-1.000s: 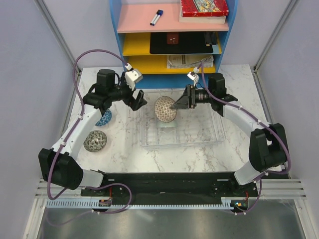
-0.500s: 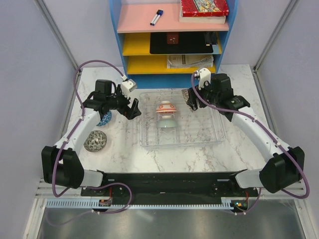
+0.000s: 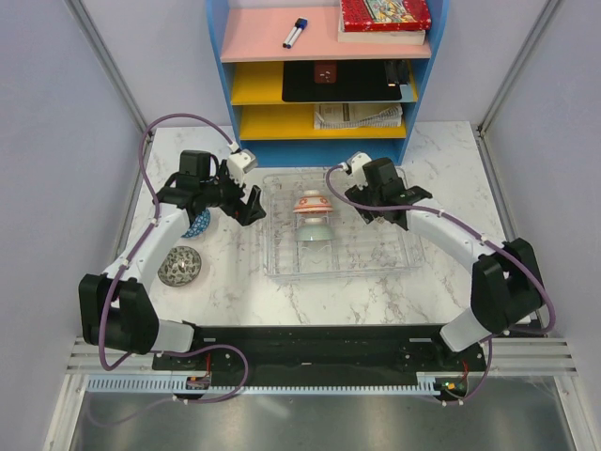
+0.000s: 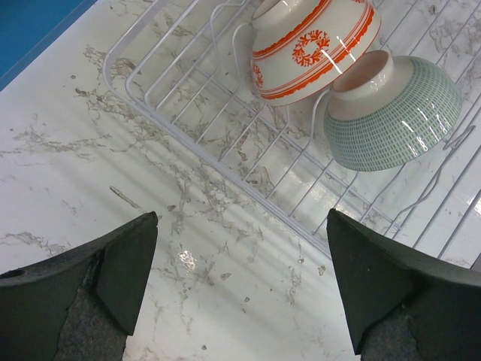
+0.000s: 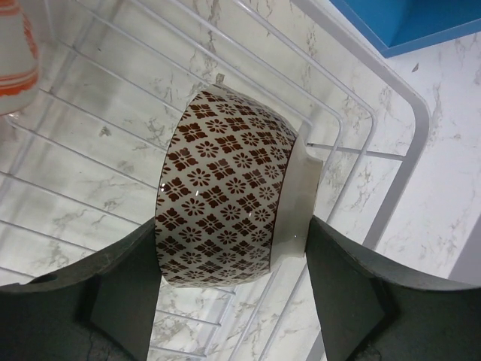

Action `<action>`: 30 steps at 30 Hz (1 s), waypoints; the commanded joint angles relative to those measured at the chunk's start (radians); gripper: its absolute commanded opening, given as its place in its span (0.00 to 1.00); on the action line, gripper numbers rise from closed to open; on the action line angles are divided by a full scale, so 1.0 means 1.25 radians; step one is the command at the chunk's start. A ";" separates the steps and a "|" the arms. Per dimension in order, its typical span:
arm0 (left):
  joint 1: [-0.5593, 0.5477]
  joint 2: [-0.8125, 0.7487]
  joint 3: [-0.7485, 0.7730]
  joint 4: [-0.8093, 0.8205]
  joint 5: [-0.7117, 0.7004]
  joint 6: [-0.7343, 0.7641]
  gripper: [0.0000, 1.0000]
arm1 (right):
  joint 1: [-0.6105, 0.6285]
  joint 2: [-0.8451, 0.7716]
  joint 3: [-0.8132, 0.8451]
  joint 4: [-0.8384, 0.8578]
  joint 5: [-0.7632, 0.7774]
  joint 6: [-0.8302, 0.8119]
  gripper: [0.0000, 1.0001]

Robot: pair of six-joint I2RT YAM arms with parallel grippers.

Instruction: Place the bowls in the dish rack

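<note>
Table: we see a white, grey-veined marble tabletop (image 3: 235, 287) under everything else.
Shelf: a blue shelf unit with pink and yellow boards (image 3: 324, 150) stands at the far edge, just behind the rack.
Rack: the clear rectangular plastic dish rack (image 3: 338, 272) with ribbed dividers lies mid-table, between the two arms; in our wrist views its ribs read as white.
Right arm: the right gripper (image 5: 231, 233) hangs over the right half of the rack, pinching a bowl turned on its side. One finger is against the rim and the other against the foot.
Left arm: the left gripper (image 4: 240, 226) is spread wide with nothing between its fingers. It sits above bare marble just beside the rack's left wall.
Held bowl: a cream ceramic bowl with a red-brown flower lattice (image 5: 225, 188), inside the rack's outline near its far right corner. We cannot tell whether it touches the ribs.
Racked bowls: a white bowl with orange-red bands (image 4: 312, 45) is tipped among the ribs left of centre. A grey-green grid-patterned bowl (image 4: 394, 113) is touching it on the near side.
Loose bowls: a blue patterned bowl (image 3: 197, 224) lies on the marble left of the rack, partly hidden by the left arm. A beige speckled bowl (image 3: 178, 266) lies nearer to us, well apart from the rack.
</note>
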 commanded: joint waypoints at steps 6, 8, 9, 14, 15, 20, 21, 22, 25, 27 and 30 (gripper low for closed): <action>0.005 -0.019 -0.007 0.014 0.010 -0.019 1.00 | 0.058 0.025 -0.006 0.115 0.213 -0.078 0.00; 0.005 -0.021 -0.008 0.015 0.008 -0.019 1.00 | 0.064 0.035 -0.010 0.130 0.249 -0.098 0.00; 0.005 -0.024 -0.008 0.014 0.008 -0.019 1.00 | 0.073 0.047 -0.011 0.135 0.260 -0.103 0.00; 0.005 -0.027 -0.011 0.014 0.008 -0.019 1.00 | 0.083 0.095 -0.006 0.149 0.316 -0.131 0.00; 0.005 -0.029 -0.012 0.014 0.006 -0.021 1.00 | 0.084 0.107 -0.006 0.156 0.324 -0.136 0.00; 0.006 -0.036 -0.015 0.015 0.011 -0.019 1.00 | 0.093 0.143 -0.010 0.180 0.380 -0.157 0.00; 0.006 -0.037 -0.015 0.015 0.012 -0.019 1.00 | 0.095 0.152 -0.011 0.186 0.394 -0.164 0.00; 0.008 -0.038 -0.015 0.015 0.012 -0.018 1.00 | 0.095 0.157 -0.012 0.188 0.395 -0.167 0.00; 0.008 -0.040 -0.017 0.015 0.013 -0.018 1.00 | 0.101 0.177 -0.015 0.192 0.396 -0.172 0.00; 0.008 -0.041 -0.017 0.015 0.015 -0.017 1.00 | 0.101 0.193 -0.013 0.191 0.401 -0.174 0.00; 0.011 -0.043 -0.019 0.016 0.016 -0.017 1.00 | 0.102 0.208 -0.012 0.186 0.394 -0.173 0.03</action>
